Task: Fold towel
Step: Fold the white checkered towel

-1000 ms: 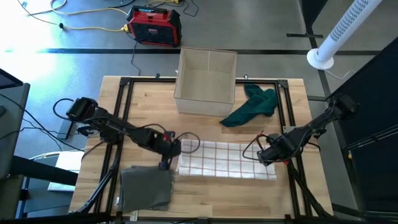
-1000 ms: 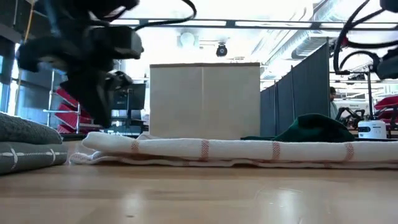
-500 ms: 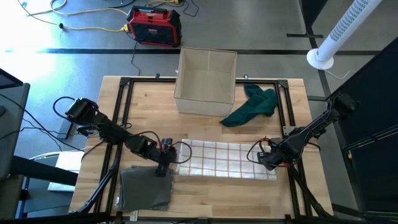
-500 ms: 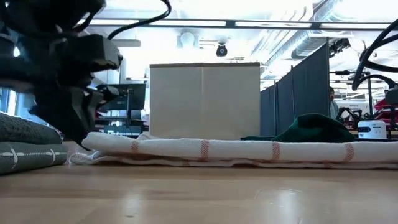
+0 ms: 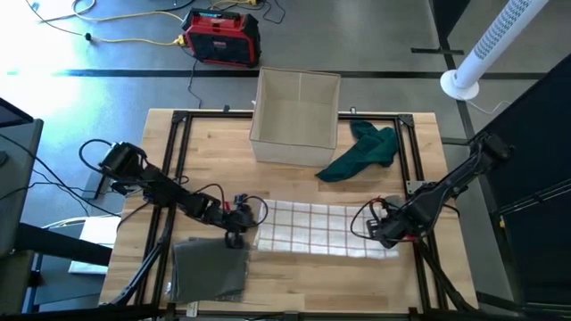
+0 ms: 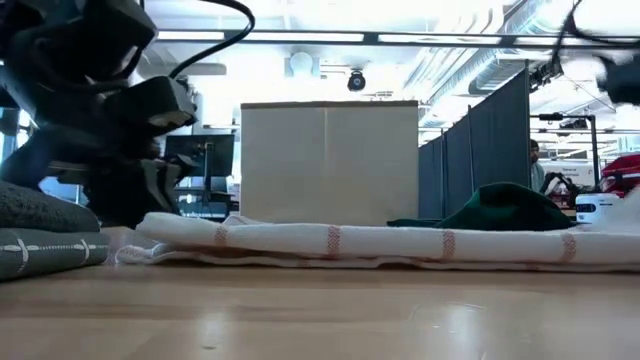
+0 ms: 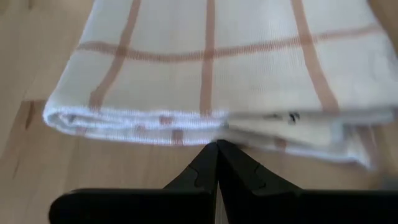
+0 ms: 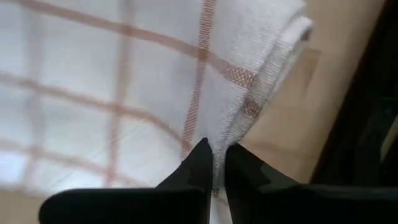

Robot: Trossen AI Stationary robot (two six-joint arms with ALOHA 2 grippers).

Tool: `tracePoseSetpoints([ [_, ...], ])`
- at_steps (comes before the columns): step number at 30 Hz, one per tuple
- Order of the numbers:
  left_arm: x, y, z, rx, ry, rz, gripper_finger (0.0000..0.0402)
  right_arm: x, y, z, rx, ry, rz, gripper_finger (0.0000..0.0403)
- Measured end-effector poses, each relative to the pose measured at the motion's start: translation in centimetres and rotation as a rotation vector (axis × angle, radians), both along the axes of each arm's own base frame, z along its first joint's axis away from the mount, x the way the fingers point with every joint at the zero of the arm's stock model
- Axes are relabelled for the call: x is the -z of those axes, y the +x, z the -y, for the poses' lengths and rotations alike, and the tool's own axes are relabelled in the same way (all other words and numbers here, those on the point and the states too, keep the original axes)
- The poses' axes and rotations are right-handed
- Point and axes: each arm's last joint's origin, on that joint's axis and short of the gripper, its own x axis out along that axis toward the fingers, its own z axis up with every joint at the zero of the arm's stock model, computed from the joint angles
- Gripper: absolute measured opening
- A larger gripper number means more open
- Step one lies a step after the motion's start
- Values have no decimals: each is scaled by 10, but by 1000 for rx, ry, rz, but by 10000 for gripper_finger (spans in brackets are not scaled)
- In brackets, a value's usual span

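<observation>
High view shows the towel (image 5: 326, 228), white with thin red checks, lying folded into a long strip on the front half of the tabletop (image 5: 294, 285). The right tool (image 5: 385, 230) sits at the strip's right end; in the right wrist view its fingers (image 8: 200, 163) are pinched together on the towel's edge (image 8: 249, 93). The left tool (image 5: 239, 225) is at the strip's left end, and the left wrist view shows its fingertips (image 7: 208, 163) pressed together just beside the folded edge (image 7: 155, 118), touching the wood, with no cloth between them. A grey folded cloth (image 5: 211, 269) lies just beside the left tool toward the front. Behind the towel stand a box (image 5: 296, 118) and, to its right, a crumpled green cloth (image 5: 363, 152).
</observation>
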Motion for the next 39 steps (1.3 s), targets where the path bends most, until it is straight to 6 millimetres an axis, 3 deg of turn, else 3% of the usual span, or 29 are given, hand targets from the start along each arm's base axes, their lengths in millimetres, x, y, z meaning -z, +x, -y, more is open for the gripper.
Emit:
tracePoseSetpoints([
  [4, 4, 8, 3, -25, 18, 51, 0, -30, 19, -8, -38, -26, 44, 13],
  [8, 6, 16, 8, -45, 69, 69, 0, -43, 51, -17, -97, -50, 52, 13],
  [16, 15, 35, 16, -42, 114, 88, 0, -45, 139, -23, -248, -135, 149, 13],
  [21, 23, 37, 23, -73, 162, 109, 0, -38, 199, -20, -362, -189, 266, 13],
  [25, 22, 35, 29, -67, 218, 144, 0, -32, 235, -11, -422, -219, 355, 13],
  [28, 21, 34, 33, -58, 230, 156, 0, -27, 251, -2, -434, -223, 387, 13],
  [35, 21, 33, 36, -51, 229, 155, 0, -18, 264, 17, -415, -193, 396, 13],
  [39, 21, 33, 36, -52, 231, 155, 0, -18, 265, 20, -407, -199, 398, 54],
])
